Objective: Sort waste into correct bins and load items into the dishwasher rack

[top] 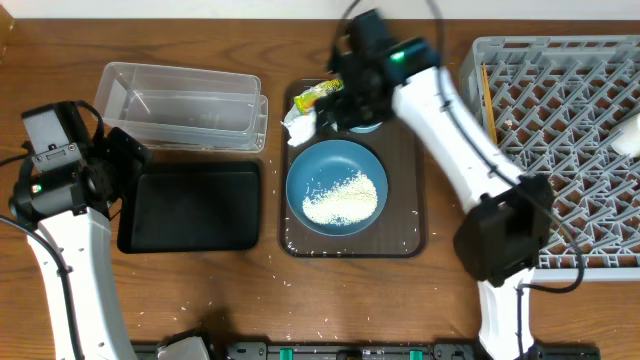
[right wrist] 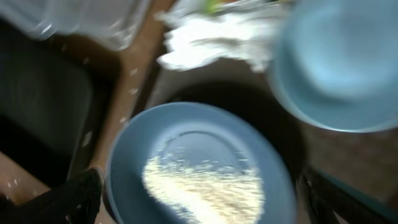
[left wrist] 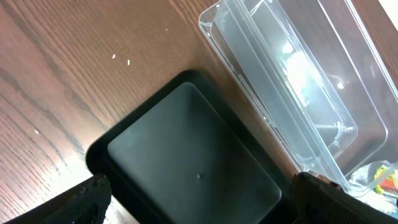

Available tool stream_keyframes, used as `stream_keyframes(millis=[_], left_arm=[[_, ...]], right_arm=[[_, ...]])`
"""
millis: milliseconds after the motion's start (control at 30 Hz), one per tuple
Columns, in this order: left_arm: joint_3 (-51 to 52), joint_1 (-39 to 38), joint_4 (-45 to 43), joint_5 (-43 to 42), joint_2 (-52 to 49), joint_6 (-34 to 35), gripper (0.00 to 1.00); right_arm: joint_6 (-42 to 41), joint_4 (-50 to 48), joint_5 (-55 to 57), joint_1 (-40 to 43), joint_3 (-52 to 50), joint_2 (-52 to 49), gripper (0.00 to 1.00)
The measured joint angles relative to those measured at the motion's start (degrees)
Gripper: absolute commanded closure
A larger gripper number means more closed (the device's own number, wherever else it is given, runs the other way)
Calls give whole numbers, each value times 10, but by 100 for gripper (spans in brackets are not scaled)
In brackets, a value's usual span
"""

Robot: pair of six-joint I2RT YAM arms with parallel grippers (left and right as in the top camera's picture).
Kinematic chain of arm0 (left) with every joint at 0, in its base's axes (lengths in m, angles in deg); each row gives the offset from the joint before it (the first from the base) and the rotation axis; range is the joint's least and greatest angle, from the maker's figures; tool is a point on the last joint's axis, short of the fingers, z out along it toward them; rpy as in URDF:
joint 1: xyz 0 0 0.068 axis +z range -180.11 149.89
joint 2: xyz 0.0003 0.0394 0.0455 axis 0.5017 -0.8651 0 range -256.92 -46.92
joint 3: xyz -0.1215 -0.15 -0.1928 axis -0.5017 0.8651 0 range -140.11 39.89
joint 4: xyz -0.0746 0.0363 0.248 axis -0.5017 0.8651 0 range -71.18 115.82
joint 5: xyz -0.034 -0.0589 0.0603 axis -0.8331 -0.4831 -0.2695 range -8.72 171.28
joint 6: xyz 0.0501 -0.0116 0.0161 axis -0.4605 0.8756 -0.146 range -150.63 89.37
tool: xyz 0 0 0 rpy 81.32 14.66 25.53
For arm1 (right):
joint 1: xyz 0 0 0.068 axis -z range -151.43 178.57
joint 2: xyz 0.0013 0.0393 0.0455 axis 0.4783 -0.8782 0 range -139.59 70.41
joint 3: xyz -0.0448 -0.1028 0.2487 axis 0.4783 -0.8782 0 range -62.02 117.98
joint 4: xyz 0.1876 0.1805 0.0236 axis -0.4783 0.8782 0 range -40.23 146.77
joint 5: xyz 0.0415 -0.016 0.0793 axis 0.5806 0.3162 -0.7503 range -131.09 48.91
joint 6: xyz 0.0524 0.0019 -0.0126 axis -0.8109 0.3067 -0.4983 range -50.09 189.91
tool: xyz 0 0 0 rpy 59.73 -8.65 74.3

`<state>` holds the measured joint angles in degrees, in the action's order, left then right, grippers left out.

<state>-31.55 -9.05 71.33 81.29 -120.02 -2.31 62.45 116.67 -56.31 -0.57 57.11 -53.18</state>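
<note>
A dark blue plate (top: 335, 187) holding a pile of white rice (top: 343, 198) lies on the brown serving tray. A crumpled napkin (top: 300, 125) and a yellow-green wrapper (top: 318, 95) lie at the tray's far left. My right gripper (top: 352, 110) hovers there, open and empty, over a light blue bowl (top: 366, 126). The blurred right wrist view shows the plate (right wrist: 124, 168), rice (right wrist: 205, 186), napkin (right wrist: 211, 37) and bowl (right wrist: 342, 68). My left gripper (top: 125, 160) is open and empty above the black tray (top: 190, 205), next to the clear tub (top: 180, 105).
The brown serving tray (top: 400, 235) sits mid-table. The grey dishwasher rack (top: 540, 45) fills the right side, with chopsticks (top: 487, 100) and a white cup (top: 628, 140) in it. The left wrist view shows the black tray (left wrist: 193, 155) and clear tub (left wrist: 292, 74). Stray rice grains dot the wood.
</note>
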Motion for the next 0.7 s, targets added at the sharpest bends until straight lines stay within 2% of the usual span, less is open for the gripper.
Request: stream_keyframes(millis=[167, 300, 700], left_arm=[[0, 0, 0, 0, 0, 0, 5], [0, 0, 0, 0, 0, 0, 5], [0, 0, 0, 0, 0, 0, 5]], right_arm=[[-24, -2, 75, -45, 0, 0, 1], [-56, -3, 140, -34, 0, 0, 1], [-83, -1, 214, 152, 15, 3, 1]])
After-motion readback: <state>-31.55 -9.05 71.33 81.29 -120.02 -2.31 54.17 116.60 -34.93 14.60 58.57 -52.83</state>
